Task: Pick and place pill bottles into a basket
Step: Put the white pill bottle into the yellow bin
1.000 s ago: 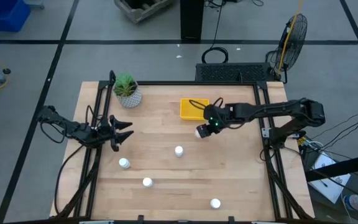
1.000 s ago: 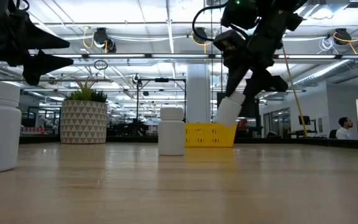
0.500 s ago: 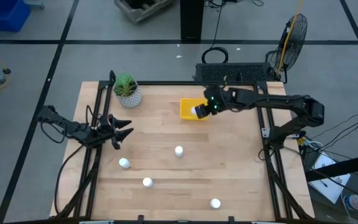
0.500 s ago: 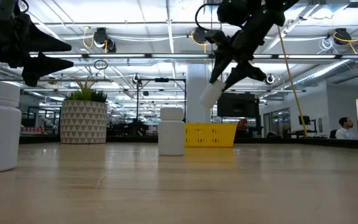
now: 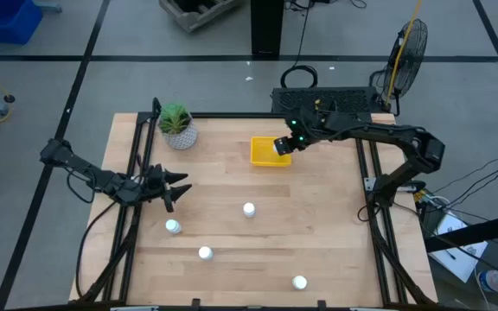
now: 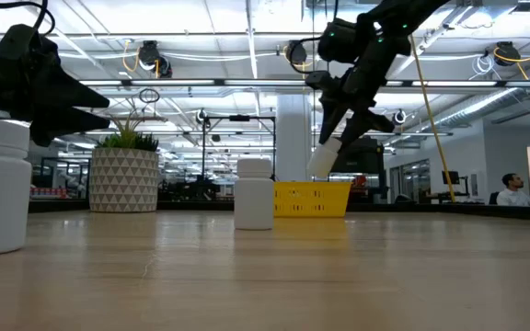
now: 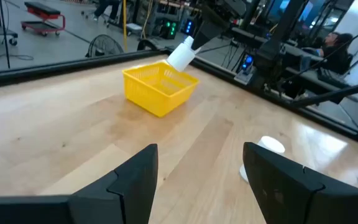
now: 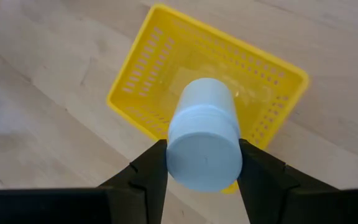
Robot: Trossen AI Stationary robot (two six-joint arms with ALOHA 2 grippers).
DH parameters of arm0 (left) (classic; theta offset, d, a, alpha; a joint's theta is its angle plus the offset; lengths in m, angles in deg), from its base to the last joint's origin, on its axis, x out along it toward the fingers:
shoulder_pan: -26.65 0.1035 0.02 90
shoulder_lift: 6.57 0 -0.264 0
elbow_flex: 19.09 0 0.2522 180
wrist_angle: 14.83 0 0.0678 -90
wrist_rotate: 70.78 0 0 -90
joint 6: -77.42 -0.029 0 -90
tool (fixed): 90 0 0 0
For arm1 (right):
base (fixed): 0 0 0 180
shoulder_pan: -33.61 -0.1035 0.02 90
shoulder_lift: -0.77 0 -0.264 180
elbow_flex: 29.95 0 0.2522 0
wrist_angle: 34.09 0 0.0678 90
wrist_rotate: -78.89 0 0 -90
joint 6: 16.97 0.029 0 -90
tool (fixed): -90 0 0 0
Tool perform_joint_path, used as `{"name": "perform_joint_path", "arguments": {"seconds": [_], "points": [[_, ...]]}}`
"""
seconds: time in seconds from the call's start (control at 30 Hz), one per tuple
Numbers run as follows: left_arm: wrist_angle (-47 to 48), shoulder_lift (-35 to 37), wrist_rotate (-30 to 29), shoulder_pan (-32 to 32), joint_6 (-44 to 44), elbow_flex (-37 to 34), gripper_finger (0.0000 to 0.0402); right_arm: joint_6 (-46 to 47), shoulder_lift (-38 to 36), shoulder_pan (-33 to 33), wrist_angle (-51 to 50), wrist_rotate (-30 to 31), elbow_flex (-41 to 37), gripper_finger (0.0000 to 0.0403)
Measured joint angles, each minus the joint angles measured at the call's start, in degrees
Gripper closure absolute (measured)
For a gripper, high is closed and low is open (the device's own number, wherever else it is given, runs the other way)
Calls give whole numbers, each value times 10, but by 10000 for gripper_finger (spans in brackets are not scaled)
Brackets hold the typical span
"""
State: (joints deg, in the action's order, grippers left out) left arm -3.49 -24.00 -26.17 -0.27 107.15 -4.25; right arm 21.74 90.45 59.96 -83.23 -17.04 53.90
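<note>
My right gripper (image 5: 287, 141) is shut on a white pill bottle (image 8: 204, 143) and holds it in the air over the yellow basket (image 5: 264, 152), which stands at the table's far middle. In the low view the bottle (image 6: 325, 158) hangs above the basket (image 6: 311, 198). Three pill bottles (image 5: 249, 209) (image 5: 173, 227) (image 5: 205, 253) stand upright on the table, and a further one (image 5: 299, 282) stands near the front edge. My left gripper (image 5: 177, 185) is open and empty at the table's left, above the wood (image 7: 197, 180). My right gripper pinches the bottle's upper end (image 8: 194, 165) between its two fingers (image 8: 146, 169), one on each side. The fingers slant down from the table's right. The bottle hangs tilted below them, its lower end (image 6: 320, 171) toward the basket and clear of it.
A white pot with a green plant (image 5: 178, 128) stands at the far left, well apart from the basket. Black frame rails (image 5: 363, 186) run along the table's left and right sides. Bare wood lies between the basket and the standing bottles.
My right gripper has carried the pill bottle up from the table's middle toward the far edge and now holds it over the yellow basket, still shut on it. My left gripper has come down a little.
</note>
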Motion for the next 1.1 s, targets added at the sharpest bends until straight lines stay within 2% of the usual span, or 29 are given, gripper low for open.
{"name": "perform_joint_path", "arguments": {"seconds": [0.13,0.4,0.83,1.1], "points": [[-7,-18,5,0,15,-1,160,-17,42,-1,-8,-1,44,255],[-10,-22,5,0,23,-1,160,-78,142,-3,-154,18,148,255],[-11,-22,3,0,21,-1,160,-95,152,-1,-172,29,154,255],[-11,-22,-1,0,21,-1,160,-96,154,-1,-192,14,154,255]]}}
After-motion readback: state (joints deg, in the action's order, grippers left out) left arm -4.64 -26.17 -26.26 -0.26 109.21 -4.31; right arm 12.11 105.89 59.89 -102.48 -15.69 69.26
